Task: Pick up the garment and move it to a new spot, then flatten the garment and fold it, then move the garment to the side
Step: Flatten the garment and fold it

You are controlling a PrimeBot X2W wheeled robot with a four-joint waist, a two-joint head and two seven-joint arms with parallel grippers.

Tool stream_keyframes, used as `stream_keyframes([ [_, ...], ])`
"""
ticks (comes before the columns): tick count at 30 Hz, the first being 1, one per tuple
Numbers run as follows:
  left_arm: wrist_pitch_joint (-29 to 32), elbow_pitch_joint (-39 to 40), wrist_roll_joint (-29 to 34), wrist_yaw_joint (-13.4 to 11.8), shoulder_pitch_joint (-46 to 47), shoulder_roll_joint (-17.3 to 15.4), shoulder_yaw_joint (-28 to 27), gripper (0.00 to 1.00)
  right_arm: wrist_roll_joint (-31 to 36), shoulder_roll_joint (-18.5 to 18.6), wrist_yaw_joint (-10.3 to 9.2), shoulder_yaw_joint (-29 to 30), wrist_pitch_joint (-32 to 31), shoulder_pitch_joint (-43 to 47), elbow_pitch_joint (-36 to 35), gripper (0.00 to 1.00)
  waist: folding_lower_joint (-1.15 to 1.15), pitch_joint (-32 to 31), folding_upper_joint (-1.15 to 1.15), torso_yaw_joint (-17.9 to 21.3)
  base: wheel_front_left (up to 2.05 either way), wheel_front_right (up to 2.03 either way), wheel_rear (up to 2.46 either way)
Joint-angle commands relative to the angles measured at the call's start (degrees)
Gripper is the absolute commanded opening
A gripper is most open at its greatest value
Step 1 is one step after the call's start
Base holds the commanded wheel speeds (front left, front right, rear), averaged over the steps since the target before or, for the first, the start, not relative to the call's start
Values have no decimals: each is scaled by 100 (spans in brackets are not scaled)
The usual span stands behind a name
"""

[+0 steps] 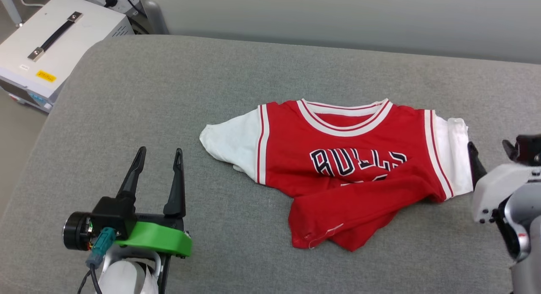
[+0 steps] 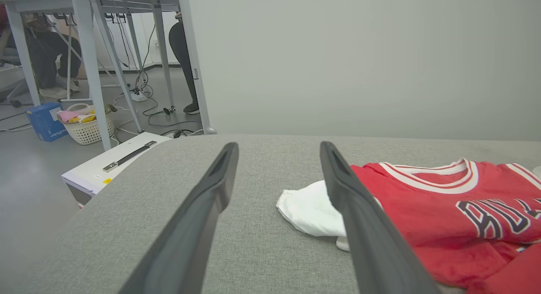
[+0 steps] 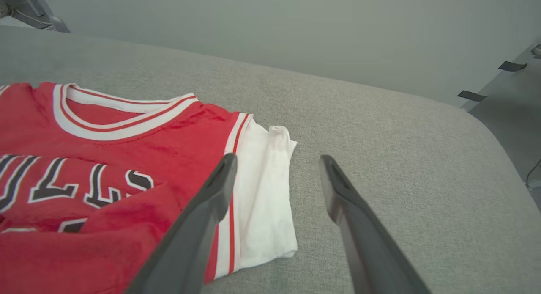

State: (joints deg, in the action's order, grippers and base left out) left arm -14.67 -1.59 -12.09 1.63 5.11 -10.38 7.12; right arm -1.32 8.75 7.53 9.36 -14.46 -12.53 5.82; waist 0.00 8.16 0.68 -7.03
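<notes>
Left tool (image 1: 160,150) and right tool (image 1: 488,144) gape empty, flanking garment (image 1: 351,179).

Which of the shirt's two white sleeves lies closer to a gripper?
The sleeve on the robot's right, just beside the right gripper; the left sleeve lies well clear of the left gripper.

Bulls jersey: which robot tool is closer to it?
Right. The right tool hovers beside one white sleeve of the Bulls jersey; the left tool is farther from the other sleeve, with grey cushion between.

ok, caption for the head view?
Both open, left gripper and right gripper flank the rumpled garment on grey cushion.
</notes>
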Motion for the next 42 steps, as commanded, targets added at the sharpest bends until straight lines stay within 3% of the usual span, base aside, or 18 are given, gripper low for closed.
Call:
stream_keyframes([
  [1,-32,-11,68,56,126,58,-17,100,4,134,-4,13,-411,-251,55,100,0,319,-68,-101,0,0,0],
  [6,-32,-62,157,158,301,189,-46,100,-211,511,-4,-106,-1813,-1066,428,100,0,634,-68,-244,0,0,0],
  [10,-32,-81,203,228,445,283,-84,100,-314,771,-4,-135,-2195,-1637,835,100,0,833,-68,-392,0,0,0],
  [18,-32,-124,279,325,571,423,-182,100,-269,939,-4,-125,-2373,-2263,1700,100,0,1081,-68,-608,0,0,0],
  [27,-32,-240,367,412,607,518,-221,100,-49,875,-4,-9,-2200,-2528,2224,100,0,1211,-68,-629,0,0,0],
  [28,-32,-248,379,420,614,525,-227,100,-28,869,-4,-4,-2174,-2549,2277,65,0,1219,-68,-622,0,0,0],
  [29,-32,-257,390,427,623,532,-235,100,-1,866,-4,4,-2137,-2570,2322,5,0,1223,-68,-613,0,0,0],
  [30,-32,-265,398,432,630,537,-242,100,22,863,-4,1,-2085,-2581,2346,0,0,1223,-68,-604,0,0,0],
  [42,-32,-424,470,495,533,554,-339,100,-212,723,-4,181,-1427,-2258,2051,0,0,830,-68,-251,0,0,0],
])
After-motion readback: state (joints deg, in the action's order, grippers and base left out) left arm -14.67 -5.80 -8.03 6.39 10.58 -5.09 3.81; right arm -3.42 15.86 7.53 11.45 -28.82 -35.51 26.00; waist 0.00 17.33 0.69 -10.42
